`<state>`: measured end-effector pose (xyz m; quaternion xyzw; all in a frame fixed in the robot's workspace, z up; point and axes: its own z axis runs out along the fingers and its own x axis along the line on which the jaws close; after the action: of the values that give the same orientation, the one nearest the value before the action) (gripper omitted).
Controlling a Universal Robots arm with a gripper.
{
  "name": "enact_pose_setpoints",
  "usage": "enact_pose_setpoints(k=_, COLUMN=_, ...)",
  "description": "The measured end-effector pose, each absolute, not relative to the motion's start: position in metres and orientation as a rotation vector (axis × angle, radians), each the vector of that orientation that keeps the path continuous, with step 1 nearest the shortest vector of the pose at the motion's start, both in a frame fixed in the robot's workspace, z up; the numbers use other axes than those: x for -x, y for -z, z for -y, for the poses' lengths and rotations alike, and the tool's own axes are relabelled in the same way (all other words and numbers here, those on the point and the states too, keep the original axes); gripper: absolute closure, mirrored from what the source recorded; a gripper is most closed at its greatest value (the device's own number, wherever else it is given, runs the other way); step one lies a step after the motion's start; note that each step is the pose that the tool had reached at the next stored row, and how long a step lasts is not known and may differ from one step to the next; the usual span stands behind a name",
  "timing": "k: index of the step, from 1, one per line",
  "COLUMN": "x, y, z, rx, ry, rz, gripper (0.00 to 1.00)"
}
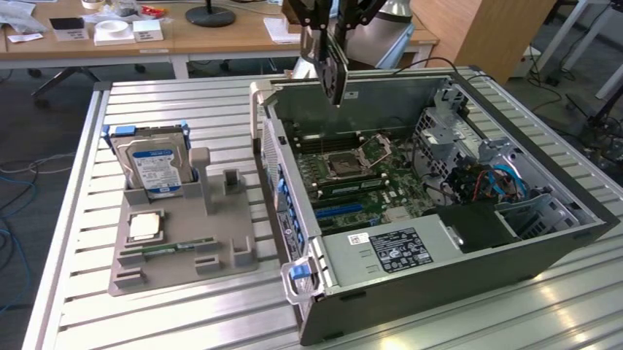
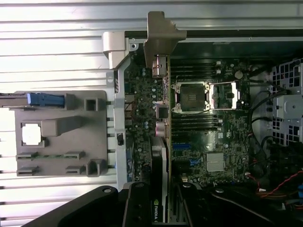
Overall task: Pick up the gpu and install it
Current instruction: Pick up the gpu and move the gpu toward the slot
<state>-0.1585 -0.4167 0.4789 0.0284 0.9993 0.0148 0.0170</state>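
My gripper (image 1: pixel 327 33) is shut on the gpu (image 1: pixel 331 73), a green card with a black cooler. It hangs on edge, high above the far left corner of the open computer case (image 1: pixel 545 251). The wrist view looks straight down the card: the gpu (image 2: pixel 162 113) runs edge-on from between my fingers (image 2: pixel 137 208) to its silver bracket (image 2: pixel 163 33). Below it lies the motherboard (image 2: pixel 208 142), with blue slots (image 2: pixel 182 146) beside the card's line. The card is clear of the board and touches nothing.
To the exterior view's left of the case, a grey holder tray (image 1: pixel 229 255) carries a silver hard drive (image 1: pixel 153 166), a processor chip (image 1: pixel 145 226) and a narrow memory stick (image 1: pixel 173 248). Cables and a drive cage (image 1: pixel 486 175) fill the case's right side. A slatted metal table (image 1: pixel 165 321) supports everything.
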Motion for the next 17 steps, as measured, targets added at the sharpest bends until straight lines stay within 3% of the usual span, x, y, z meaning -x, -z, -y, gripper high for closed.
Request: enact_pose_setpoints(k=17, x=0.103, y=-0.479, z=0.413, rx=-0.087, ry=-0.046, rz=-3.106, gripper=0.73)
